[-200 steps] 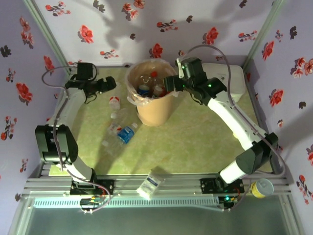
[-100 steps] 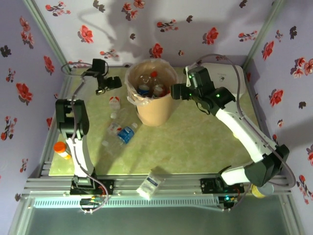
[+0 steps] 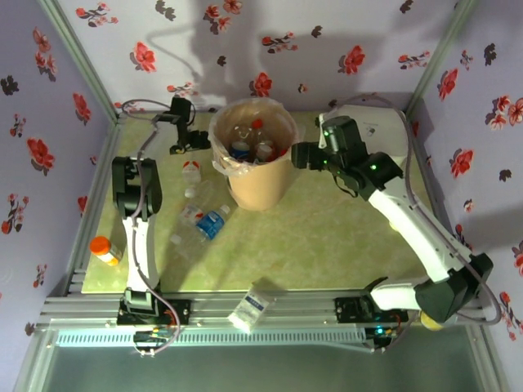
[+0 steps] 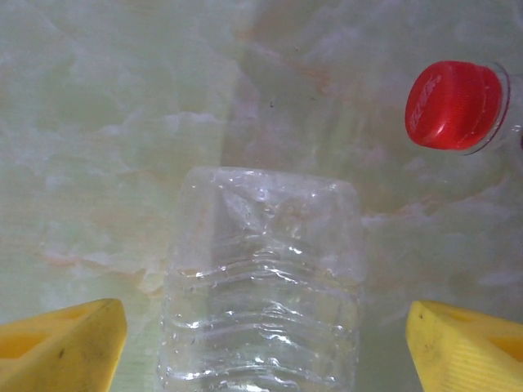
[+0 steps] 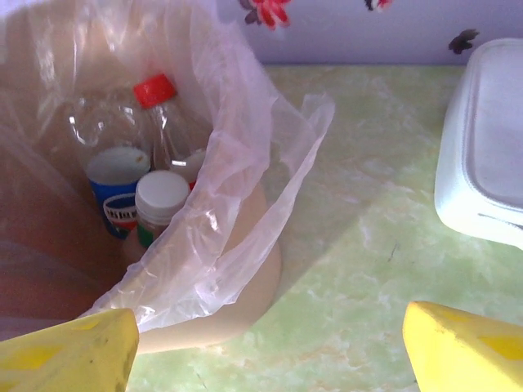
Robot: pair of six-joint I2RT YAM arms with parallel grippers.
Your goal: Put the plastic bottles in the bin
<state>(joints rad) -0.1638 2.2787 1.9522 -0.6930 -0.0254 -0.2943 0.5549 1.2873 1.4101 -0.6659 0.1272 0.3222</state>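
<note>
Bin [image 3: 255, 186]: stands toward the 12 o'clock side of the table [image 3: 327, 237], several bottles already inside its bag [image 5: 245, 163]
Loose bottles [image 3: 211, 222]: lie on the table at the bin's 8 o'clock
Clear bottle [image 4: 261, 269]: on its side between your left jaws, a red cap [image 4: 454, 104] at its 1 o'clock
Left gripper [image 4: 261, 327]: jaws wide, straddling the bottle, gripping nothing yet; centre on the body and close gently, since it looks crushable
Right gripper [image 5: 270, 322]: jaws wide and empty at the bin's 3 o'clock; keep clear of the bag
</note>
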